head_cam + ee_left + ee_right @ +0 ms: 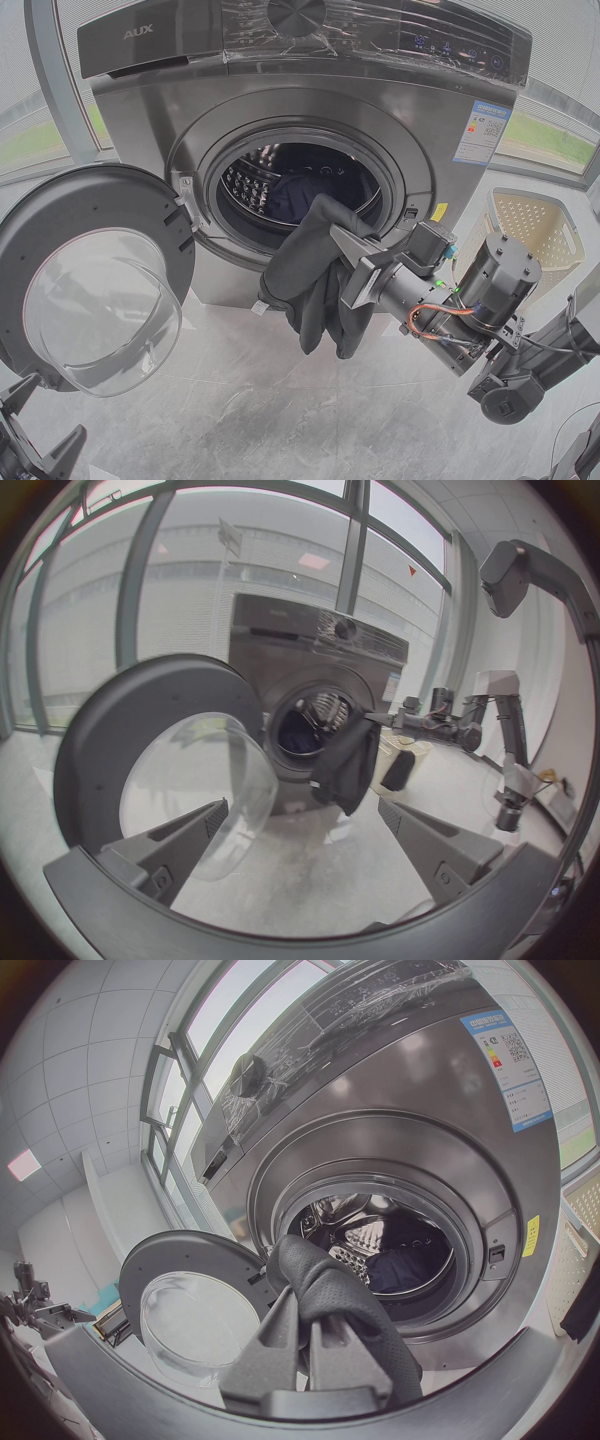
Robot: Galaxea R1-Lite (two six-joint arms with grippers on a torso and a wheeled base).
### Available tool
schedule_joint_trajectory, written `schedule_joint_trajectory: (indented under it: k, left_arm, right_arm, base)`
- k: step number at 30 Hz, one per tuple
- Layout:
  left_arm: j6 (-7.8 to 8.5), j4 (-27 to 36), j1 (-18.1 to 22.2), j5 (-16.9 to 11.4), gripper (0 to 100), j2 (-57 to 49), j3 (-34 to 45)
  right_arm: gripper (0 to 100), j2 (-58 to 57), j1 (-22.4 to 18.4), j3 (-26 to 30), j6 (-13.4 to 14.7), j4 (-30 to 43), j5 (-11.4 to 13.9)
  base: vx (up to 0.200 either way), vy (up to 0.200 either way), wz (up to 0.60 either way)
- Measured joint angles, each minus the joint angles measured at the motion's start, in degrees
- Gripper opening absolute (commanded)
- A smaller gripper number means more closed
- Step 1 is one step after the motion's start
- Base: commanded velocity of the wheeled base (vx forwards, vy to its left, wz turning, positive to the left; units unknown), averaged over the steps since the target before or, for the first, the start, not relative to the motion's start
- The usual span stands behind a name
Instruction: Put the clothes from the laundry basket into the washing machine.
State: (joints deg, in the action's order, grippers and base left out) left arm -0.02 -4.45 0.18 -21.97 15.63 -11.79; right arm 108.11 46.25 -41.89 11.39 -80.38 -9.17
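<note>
My right gripper is shut on a dark grey garment just in front of the washing machine's open drum. The garment drapes over the fingers and hangs down past the drum's lower rim toward the floor. A dark blue cloth lies inside the drum. The beige laundry basket stands to the right of the machine. My left gripper is open and holds nothing, low at the left, facing the machine from a distance.
The washing machine's round door is swung fully open to the left, its glass bowl bulging toward me. Grey tiled floor lies in front of the machine. Windows stand behind the machine.
</note>
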Motion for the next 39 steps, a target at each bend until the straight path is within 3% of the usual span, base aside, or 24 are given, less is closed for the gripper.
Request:
schedule_joint_trajectory:
  k: [2, 6, 9, 16, 24, 32, 39]
  left_arm:
    - [0.02, -3.05, -0.43, -3.84, 100, 5.56, -0.02]
    - [0.00, -8.35, -2.50, -8.03, 100, 14.85, 0.13]
    - [-0.29, -11.09, -5.17, -9.25, 100, 20.59, 0.13]
    - [-1.76, -22.24, -10.70, -10.37, 100, 36.00, -0.39]
    - [-5.58, -37.43, -16.21, -10.50, 100, 54.58, -1.68]
    - [-9.41, -43.53, -20.88, -10.48, 100, 70.01, -5.62]
    - [-13.00, -45.93, -22.37, -10.46, 100, 78.78, -10.23]
  right_arm:
    - [0, 0.79, -0.26, -1.07, 0.00, 0.00, -0.02]
    - [0, 2.36, -0.74, -2.82, 0.02, -0.02, -0.24]
    - [0, 3.30, -0.96, -3.80, 0.05, 0.00, -0.38]
    - [0, 4.77, -1.16, -6.07, 0.51, 0.07, -0.44]
    - [0, 5.23, -0.72, -7.97, 2.27, 0.13, 0.00]
    - [0, 5.25, -0.80, -8.56, 2.76, 0.11, -0.18]
    - [0, 5.23, -0.61, -8.80, 2.86, 0.00, -0.44]
  base:
    - [0.000, 0.000, 0.00]
    - [0.000, 0.000, 0.00]
    - [0.000, 0.000, 0.00]
    - [0.000, 0.000, 0.00]
    - [0.000, 0.000, 0.00]
    - [0.000, 0.000, 0.00]
    - [0.000, 0.000, 0.00]
